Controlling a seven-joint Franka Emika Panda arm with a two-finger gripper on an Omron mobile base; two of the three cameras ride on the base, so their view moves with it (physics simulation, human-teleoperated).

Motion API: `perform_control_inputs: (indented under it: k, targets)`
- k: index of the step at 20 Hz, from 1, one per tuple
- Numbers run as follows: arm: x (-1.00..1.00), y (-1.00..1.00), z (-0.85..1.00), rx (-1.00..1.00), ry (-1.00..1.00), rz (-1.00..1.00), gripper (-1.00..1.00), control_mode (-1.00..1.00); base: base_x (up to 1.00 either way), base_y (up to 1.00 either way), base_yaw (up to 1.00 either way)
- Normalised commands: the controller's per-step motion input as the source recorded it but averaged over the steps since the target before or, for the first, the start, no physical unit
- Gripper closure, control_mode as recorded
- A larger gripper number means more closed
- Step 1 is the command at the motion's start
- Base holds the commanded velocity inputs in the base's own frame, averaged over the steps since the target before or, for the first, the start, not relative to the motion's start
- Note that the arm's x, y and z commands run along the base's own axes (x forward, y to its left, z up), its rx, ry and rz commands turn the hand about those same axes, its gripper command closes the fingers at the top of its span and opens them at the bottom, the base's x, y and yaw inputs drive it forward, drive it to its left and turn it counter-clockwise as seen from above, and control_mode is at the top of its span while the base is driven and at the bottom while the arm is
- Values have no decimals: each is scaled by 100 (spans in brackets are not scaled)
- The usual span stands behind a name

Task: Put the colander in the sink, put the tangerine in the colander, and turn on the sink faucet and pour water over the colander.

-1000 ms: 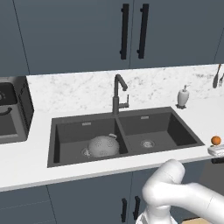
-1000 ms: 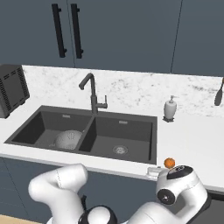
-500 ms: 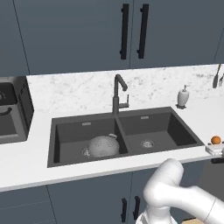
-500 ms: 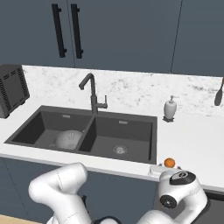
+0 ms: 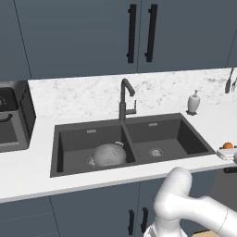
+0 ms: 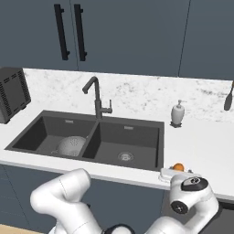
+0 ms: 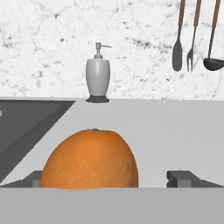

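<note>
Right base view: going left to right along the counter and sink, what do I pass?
Black slatted appliance → silver-grey perforated metal colander → dark gooseneck sink faucet → round metal drain → white soap dispenser bottle → dark hanging utensil.

The arm (image 6: 68, 194) is glossy white, built of thick rounded tube segments with bulbous elbows. Dark grey rings and round caps mark its joints. The finger tips (image 7: 186, 178) are small, dark grey and blocky.
</note>
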Motion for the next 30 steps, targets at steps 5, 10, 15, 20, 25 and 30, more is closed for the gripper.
perform_control_inputs:
  k: [5,10,15,20,25,30]
  targets:
    - [11,-17,0,20,18,7,100,-100,0,0,0]
    - [9,-2,0,22,27,14,100,-100,0,0,0]
    - [-26,28,72,14,6,27,100,-100,0,0,0]
    - [-27,65,100,1,11,17,100,-100,0,0,0]
    - [-48,77,100,2,21,6,100,-100,0,0,0]
    - [-48,97,100,0,31,5,100,-100,0,0,0]
